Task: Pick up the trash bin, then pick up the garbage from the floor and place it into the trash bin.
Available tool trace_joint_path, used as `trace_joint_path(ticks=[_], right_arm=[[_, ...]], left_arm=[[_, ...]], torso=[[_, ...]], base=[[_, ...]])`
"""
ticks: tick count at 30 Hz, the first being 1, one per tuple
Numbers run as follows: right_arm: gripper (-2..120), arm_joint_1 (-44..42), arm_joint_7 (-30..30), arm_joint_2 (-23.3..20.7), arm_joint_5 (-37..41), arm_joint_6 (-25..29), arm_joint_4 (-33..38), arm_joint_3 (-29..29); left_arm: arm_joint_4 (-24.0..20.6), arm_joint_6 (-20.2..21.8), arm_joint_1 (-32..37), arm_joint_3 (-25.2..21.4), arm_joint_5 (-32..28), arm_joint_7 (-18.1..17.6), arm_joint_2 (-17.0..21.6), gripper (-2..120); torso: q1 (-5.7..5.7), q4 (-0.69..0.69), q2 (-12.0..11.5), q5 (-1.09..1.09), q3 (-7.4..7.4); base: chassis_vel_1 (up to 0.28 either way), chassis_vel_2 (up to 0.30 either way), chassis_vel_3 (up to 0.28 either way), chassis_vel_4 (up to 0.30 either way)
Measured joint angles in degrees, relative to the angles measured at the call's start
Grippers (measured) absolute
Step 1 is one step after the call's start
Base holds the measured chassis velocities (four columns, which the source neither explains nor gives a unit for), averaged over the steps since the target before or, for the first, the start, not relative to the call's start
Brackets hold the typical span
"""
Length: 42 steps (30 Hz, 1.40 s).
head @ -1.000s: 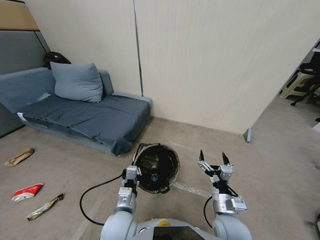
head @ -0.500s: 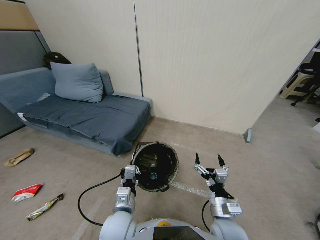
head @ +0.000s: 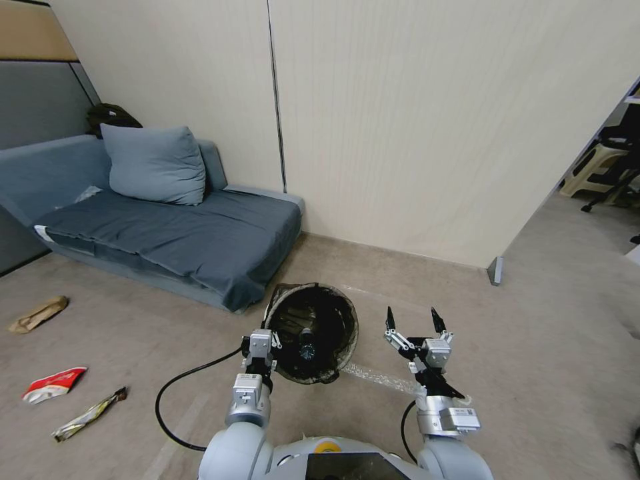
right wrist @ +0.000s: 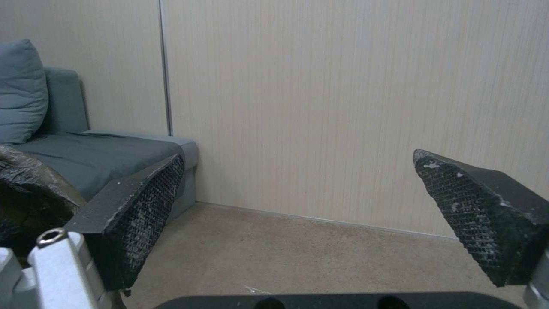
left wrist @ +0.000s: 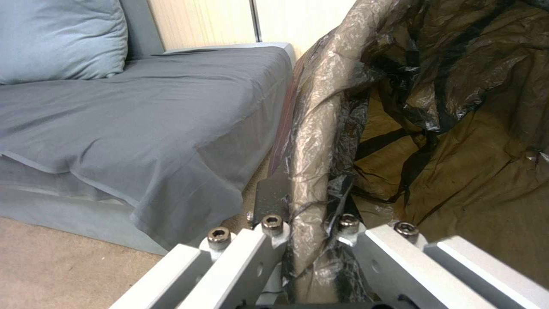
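In the head view the trash bin (head: 337, 313), round with a black bag liner, hangs tilted in front of me with its opening facing up. My left gripper (head: 265, 343) is shut on its near left rim; the left wrist view has the fingers (left wrist: 269, 201) clamped over the liner-wrapped rim (left wrist: 312, 128). My right gripper (head: 412, 319) stands open to the right of the bin, holding nothing, its pads (right wrist: 143, 201) wide apart. The garbage lies on the floor far to the left: a brown paper bag (head: 38, 313), a red-and-white packet (head: 53, 385) and a yellow wrapper (head: 88, 415).
A blue-grey sofa (head: 167, 233) with a cushion (head: 155, 163) stands just behind and left of the bin, against the beige wall. A black cable (head: 167, 400) loops above the carpet by my left arm. A partition foot (head: 495, 270) and stools (head: 600, 167) are at the right.
My right gripper has drawn back toward my body and slightly left, still open. The bin has stayed in the left gripper, barely shifting.
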Motion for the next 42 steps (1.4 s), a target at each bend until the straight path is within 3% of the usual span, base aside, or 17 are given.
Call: trace_joint_path(ticks=[17,42], right_arm=[[100,1.1,0.2,0.0,0.3,-1.5,0.8,-0.5],[100,2.9,-1.4,0.0,2.5,-0.3,0.3,-0.5]], left_arm=[[-0.5,0.0,0.3,0.4,1.4,1.1,-0.7,0],[0.3,0.3,0.0,0.5,1.3,1.7,-0.8,0]], torso=[[0.00,0.00,0.0,0.00,0.00],[0.00,0.00,0.0,0.00,0.00]], base=[[0.013,0.011,0.013,0.010],[0.103,0.111,0.105,0.103]])
